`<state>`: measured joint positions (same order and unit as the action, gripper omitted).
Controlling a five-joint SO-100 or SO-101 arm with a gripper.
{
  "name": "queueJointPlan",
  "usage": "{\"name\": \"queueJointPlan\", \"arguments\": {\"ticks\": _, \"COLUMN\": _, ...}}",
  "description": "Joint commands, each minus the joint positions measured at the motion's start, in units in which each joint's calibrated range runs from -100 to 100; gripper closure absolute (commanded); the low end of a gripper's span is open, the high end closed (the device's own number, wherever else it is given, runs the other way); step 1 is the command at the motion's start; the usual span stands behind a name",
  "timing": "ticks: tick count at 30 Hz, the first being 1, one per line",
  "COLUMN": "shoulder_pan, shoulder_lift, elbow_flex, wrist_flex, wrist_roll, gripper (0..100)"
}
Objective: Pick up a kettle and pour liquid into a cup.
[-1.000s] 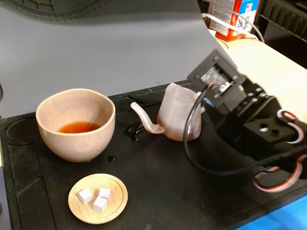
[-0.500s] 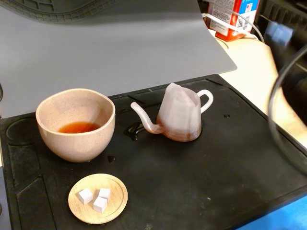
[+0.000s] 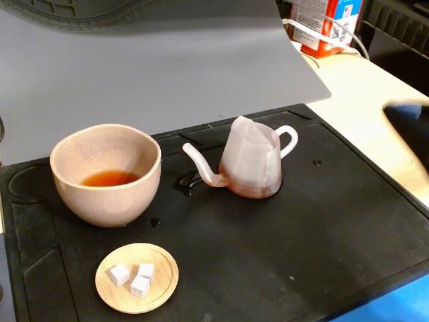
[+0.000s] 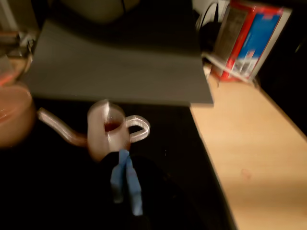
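The pinkish-white kettle (image 3: 251, 164) stands upright on the black mat (image 3: 301, 241), its thin spout pointing left at the cup (image 3: 106, 173). Reddish-brown liquid (image 3: 110, 178) lies in the bottom of the beige speckled cup. In the wrist view the kettle (image 4: 108, 136) shows dark liquid (image 4: 111, 126) inside, with its loop handle on the right. My gripper (image 4: 123, 155), its blue-taped fingers (image 4: 134, 189) meeting at the tips, is shut on nothing and is pulled back from the kettle. The fixed view shows only a dark blur of the arm (image 3: 410, 127) at the right edge.
A small wet patch (image 3: 184, 182) lies under the spout. A wooden saucer (image 3: 161, 285) with three white cubes sits at the front left. A grey sheet (image 3: 167, 67) covers the back. A red-blue carton (image 3: 328, 23) stands back right on the wooden tabletop (image 3: 362, 100).
The arm has drawn away to the right from the kettle's handle and has nearly left the fixed view. Kettle, cup and saucer have stayed in place.
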<state>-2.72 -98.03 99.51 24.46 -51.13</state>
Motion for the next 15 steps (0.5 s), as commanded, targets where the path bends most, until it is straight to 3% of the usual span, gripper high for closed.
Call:
{"name": "queueJointPlan", "arguments": {"ticks": 1, "shoulder_pan": -0.2, "shoulder_lift": -0.3, "elbow_flex": 0.3, "wrist_flex": 5.8, "wrist_roll": -0.2, "gripper": 99}}
{"name": "queueJointPlan", "arguments": {"ticks": 10, "shoulder_pan": -0.1, "shoulder_lift": -0.3, "elbow_flex": 0.3, "wrist_flex": 42.3, "wrist_roll": -0.2, "gripper": 99}}
{"name": "queueJointPlan", "arguments": {"ticks": 15, "shoulder_pan": -0.1, "shoulder_lift": -0.3, "elbow_flex": 0.3, "wrist_flex": 50.5, "wrist_roll": -0.2, "gripper": 99}}
